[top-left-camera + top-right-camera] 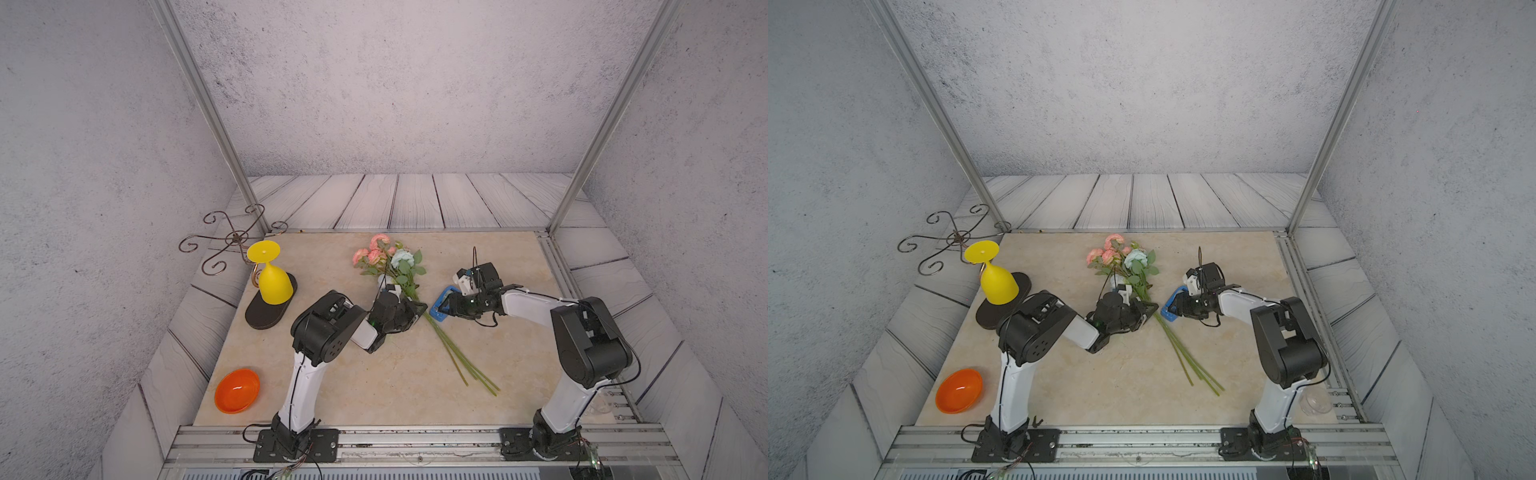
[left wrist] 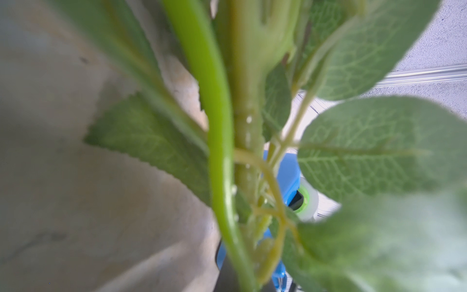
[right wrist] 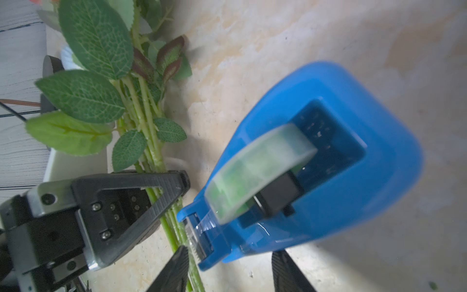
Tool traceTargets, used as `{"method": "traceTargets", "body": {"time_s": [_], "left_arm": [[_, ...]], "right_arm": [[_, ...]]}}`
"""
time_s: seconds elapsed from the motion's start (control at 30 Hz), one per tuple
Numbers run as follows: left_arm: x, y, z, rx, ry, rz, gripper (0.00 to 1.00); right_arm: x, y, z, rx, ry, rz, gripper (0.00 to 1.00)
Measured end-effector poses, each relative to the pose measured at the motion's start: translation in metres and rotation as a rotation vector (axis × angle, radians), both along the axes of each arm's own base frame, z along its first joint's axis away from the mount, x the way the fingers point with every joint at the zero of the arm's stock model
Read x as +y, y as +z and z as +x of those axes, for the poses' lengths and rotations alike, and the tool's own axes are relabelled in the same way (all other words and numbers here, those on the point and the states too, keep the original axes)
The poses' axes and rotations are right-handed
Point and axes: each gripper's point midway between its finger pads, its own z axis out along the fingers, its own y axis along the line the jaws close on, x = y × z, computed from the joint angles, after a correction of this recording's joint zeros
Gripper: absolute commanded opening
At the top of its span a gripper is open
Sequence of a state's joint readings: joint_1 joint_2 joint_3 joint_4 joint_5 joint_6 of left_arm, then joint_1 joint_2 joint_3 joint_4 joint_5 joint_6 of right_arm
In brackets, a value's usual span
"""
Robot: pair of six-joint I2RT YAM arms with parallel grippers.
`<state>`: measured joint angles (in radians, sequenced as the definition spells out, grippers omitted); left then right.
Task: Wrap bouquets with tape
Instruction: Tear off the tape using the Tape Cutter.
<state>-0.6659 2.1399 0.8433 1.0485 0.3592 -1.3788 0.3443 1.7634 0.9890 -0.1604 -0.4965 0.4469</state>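
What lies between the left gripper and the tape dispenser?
Only the stems, which the left gripper is shut on, run through the narrow gap beside the dispenser. The right wrist view shows it best.

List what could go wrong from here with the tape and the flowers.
The cutter end of the tape dispenser sits right by the stems of the bouquet, close to the left gripper clamping them; the right gripper, straddling that end, may bump it.
Leaves hang beside the clamp, so tape might catch them rather than bare stems.
The long stem ends rest unheld on the table and may splay.
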Motion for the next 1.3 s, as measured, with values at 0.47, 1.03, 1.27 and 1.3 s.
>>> {"method": "traceTargets", "body": {"time_s": [0.47,1.03,1.27,1.3], "left_arm": [[0.001,0.001,0.0,0.01,0.007,-0.011,0.0],[0.003,0.003,0.0,0.014,0.023,-0.046,0.0],[0.004,0.001,-0.001,0.016,0.026,-0.042,0.0],[0.004,0.001,-0.001,0.016,0.026,-0.042,0.0]], "right_arm": [[0.009,-0.017,-0.012,-0.019,-0.012,-0.068,0.71],[0.006,-0.017,-0.008,-0.054,-0.053,-0.044,0.72],[-0.003,-0.017,-0.006,-0.056,-0.079,-0.058,0.72],[-0.004,-0.017,-0.006,-0.056,-0.08,-0.059,0.72]]}}
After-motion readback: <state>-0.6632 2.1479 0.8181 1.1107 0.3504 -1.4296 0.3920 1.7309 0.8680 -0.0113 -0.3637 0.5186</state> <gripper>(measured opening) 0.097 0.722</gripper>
